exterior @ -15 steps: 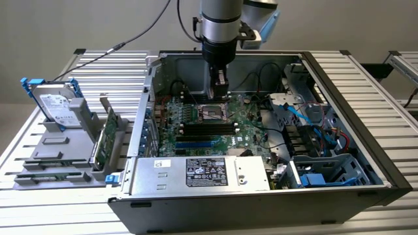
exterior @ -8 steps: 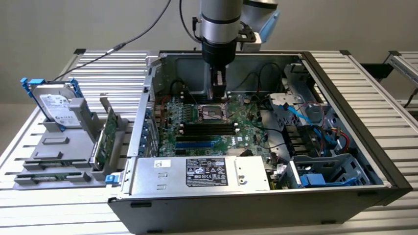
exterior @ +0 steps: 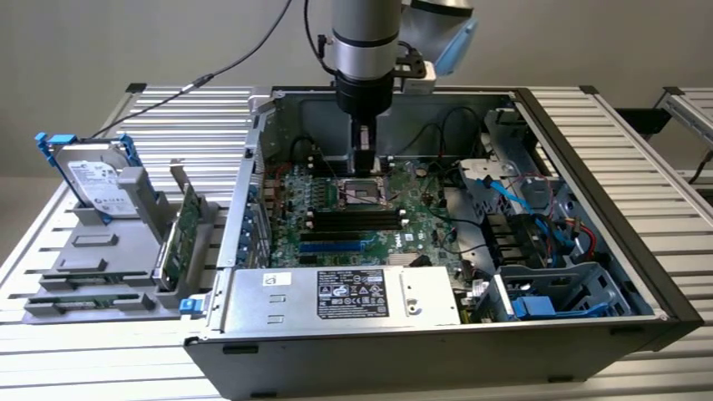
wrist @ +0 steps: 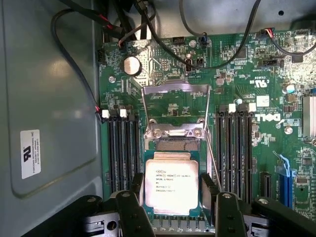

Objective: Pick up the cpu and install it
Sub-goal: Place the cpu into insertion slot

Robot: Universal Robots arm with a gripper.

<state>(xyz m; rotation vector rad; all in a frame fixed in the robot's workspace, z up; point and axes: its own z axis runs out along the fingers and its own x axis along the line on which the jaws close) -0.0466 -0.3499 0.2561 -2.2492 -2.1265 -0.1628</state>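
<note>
The cpu (wrist: 171,182), a flat square chip with a silver top and printed text, sits between my two black fingers (wrist: 134,200), which press its opposite edges. My gripper (wrist: 172,187) is shut on it. It hangs just above the motherboard's cpu socket (wrist: 174,144), whose metal load plate (wrist: 174,98) is swung open. In the exterior view my gripper (exterior: 363,174) points straight down inside the open computer case, low over the dark socket (exterior: 363,194); the chip itself is hidden by the fingers there.
Black memory slots (wrist: 123,148) flank the socket on both sides. A silver power supply box (exterior: 346,296) fills the case's near side, and blue cables (exterior: 523,200) lie at the exterior view's right. A grey rack holds a hard drive (exterior: 98,180) outside the case.
</note>
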